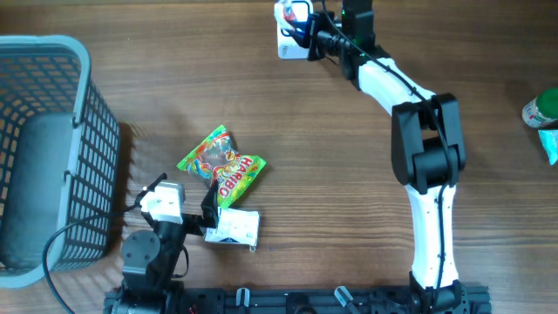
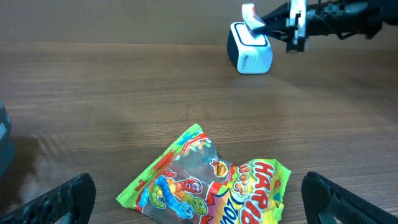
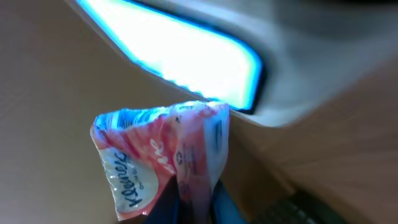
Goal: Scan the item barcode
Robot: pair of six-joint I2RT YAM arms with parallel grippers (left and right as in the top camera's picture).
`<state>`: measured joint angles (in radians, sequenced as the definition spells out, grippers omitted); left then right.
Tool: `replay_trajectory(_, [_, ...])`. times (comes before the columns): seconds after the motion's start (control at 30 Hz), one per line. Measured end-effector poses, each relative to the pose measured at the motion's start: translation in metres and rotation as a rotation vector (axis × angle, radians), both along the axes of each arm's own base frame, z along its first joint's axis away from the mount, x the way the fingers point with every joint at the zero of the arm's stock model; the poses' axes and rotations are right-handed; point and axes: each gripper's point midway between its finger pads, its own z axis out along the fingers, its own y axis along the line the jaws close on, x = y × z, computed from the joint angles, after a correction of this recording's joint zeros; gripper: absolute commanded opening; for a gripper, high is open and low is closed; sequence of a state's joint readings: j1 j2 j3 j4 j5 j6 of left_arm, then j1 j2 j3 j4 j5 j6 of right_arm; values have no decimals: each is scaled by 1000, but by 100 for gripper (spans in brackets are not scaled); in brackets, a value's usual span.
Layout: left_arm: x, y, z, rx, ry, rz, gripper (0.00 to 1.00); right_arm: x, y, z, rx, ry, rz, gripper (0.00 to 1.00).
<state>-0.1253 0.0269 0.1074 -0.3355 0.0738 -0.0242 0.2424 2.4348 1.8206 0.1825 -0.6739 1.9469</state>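
My right gripper (image 3: 193, 205) is shut on the lower edge of a pink and white Kleenex tissue pack (image 3: 161, 155). It holds the pack right in front of the scanner's glowing blue-white window (image 3: 174, 50). From overhead, the pack (image 1: 294, 10) and the white scanner (image 1: 286, 44) sit at the table's far edge, with the right gripper (image 1: 307, 30) beside them. My left gripper (image 2: 202, 202) is open, its fingers (image 2: 62, 199) spread wide in the air, short of a green Haribo bag (image 2: 211, 183) lying flat on the table. Nothing is held in it.
A grey-blue mesh basket (image 1: 44, 157) stands at the left. A white packet (image 1: 234, 227) lies next to the Haribo bag (image 1: 222, 164) near the left arm. A green and white item (image 1: 542, 112) is at the right edge.
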Motion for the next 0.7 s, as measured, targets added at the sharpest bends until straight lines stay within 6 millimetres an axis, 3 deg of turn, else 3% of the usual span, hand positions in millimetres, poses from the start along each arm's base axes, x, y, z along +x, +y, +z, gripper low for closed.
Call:
replay_trajectory(0.07, [0,0,0,0,0,0,100,-20,-17,-3,-114,102,-3,5])
replay_trajectory(0.1, [0,0,0,0,0,0,100,-24,-27,9,-164,98,-14,4])
replay_trajectory(0.13, [0,0,0,0,1,0,100,-42,-46,27,-248,146,-42,4])
replay_trajectory(0.17, [0,0,0,0,0,0,100,-53,-70,63,-309,117,-75,4])
replay_trajectory(0.2, [0,0,0,0,1,0,100,-64,-92,81,-370,118,-105,5])
replay_trajectory(0.23, [0,0,0,0,0,0,100,-77,-134,104,-443,125,-172,5])
replay_trajectory(0.3, [0,0,0,0,0,0,100,-94,-207,113,-562,197,-307,5])
replay_trajectory(0.33, [0,0,0,0,0,0,100,-118,-262,92,-674,341,-399,5])
replay_trajectory(0.37, [0,0,0,0,1,0,100,-134,-302,71,-749,442,-461,5])
replay_trajectory(0.4, [0,0,0,0,1,0,100,-144,-328,56,-792,499,-490,5])
replay_trajectory(0.47, [0,0,0,0,0,0,100,-182,-397,7,-898,661,-547,5])
replay_trajectory(0.57, [0,0,0,0,0,0,100,-243,-462,-44,-925,881,-610,5])
replay_trajectory(0.6, [0,0,0,0,0,0,100,-266,-485,-52,-930,951,-649,20])
replay_trajectory(0.63, [0,0,0,0,0,0,100,-276,-503,-52,-937,966,-678,42])
replay_trajectory(0.67, [0,0,0,0,0,0,100,-283,-526,-50,-955,951,-713,84])
replay_trajectory(0.7, [0,0,0,0,0,0,100,-287,-540,-49,-973,934,-713,99])
